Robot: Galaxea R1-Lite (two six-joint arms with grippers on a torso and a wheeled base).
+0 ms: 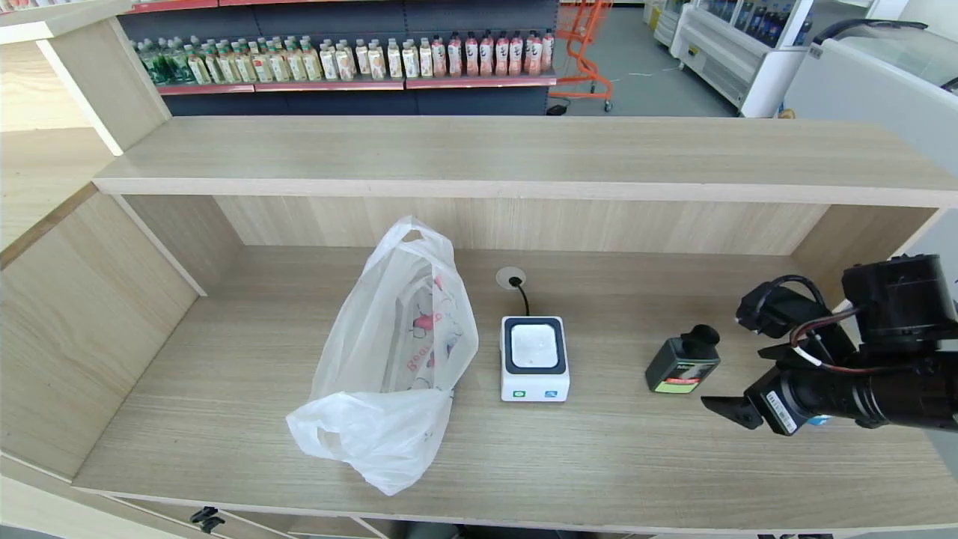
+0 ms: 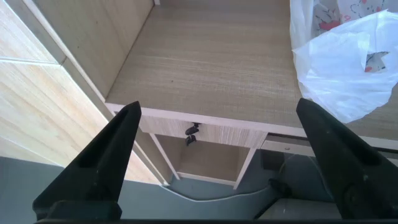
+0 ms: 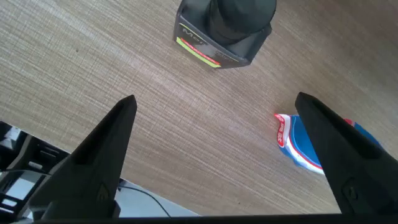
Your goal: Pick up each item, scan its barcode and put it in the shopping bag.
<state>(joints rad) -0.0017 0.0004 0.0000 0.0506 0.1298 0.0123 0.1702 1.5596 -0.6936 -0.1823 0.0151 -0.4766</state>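
A dark green bottle (image 1: 682, 363) with a black cap stands on the wooden counter, right of the white barcode scanner (image 1: 534, 358). My right gripper (image 1: 727, 409) hovers open just right of and nearer than the bottle (image 3: 224, 31), nothing between its fingers (image 3: 102, 162). A small blue, red and white item (image 3: 305, 143) lies on the counter under that gripper. The white plastic shopping bag (image 1: 382, 359) slumps left of the scanner, with printed goods inside. My left gripper (image 2: 217, 168) is open and empty, above the counter's front edge, near the bag (image 2: 348, 68).
The counter (image 1: 599, 457) is a recessed wooden bay with side walls and a raised back ledge (image 1: 524, 153). A cable runs from the scanner to a grommet hole (image 1: 511, 278). A drawer handle (image 2: 192, 132) sits under the front edge.
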